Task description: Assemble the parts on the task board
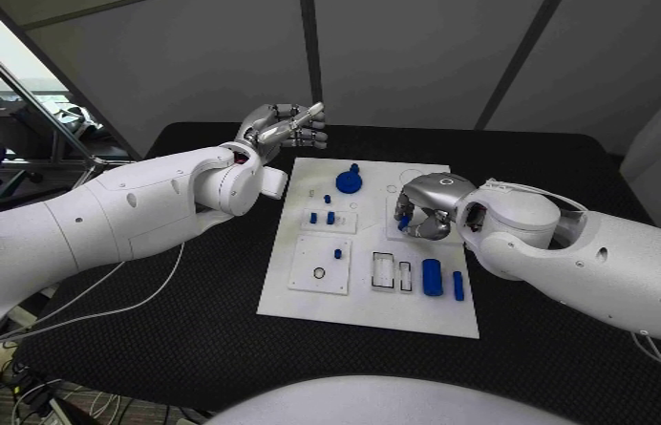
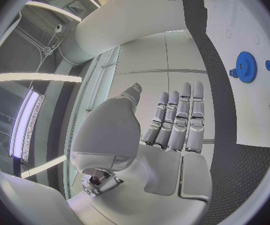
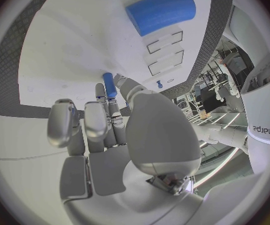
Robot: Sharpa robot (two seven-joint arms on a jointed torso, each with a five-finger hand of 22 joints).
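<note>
The white task board (image 1: 310, 296) lies in the middle of the black table. My right hand (image 1: 429, 205) hovers low over the board's right half and pinches a small blue peg (image 1: 404, 221) (image 3: 109, 85) between thumb and a finger, its tip close to the board. My left hand (image 1: 283, 125) (image 2: 172, 120) is raised beyond the board's far left corner, fingers straight, thumb apart, holding nothing. A blue gear (image 1: 350, 181) (image 2: 245, 66) sits at the far edge of the board. A blue cylinder (image 1: 433, 277) (image 3: 161, 12) and a thin blue bar (image 1: 458, 285) lie at the near right.
Two small blue pegs (image 1: 321, 219) stand in a raised plate left of centre, another (image 1: 339, 253) in the near-left plate beside a black ring (image 1: 320, 273). Two rectangular slots (image 1: 392, 272) lie beside the cylinder. Black table (image 1: 165, 320) surrounds the board.
</note>
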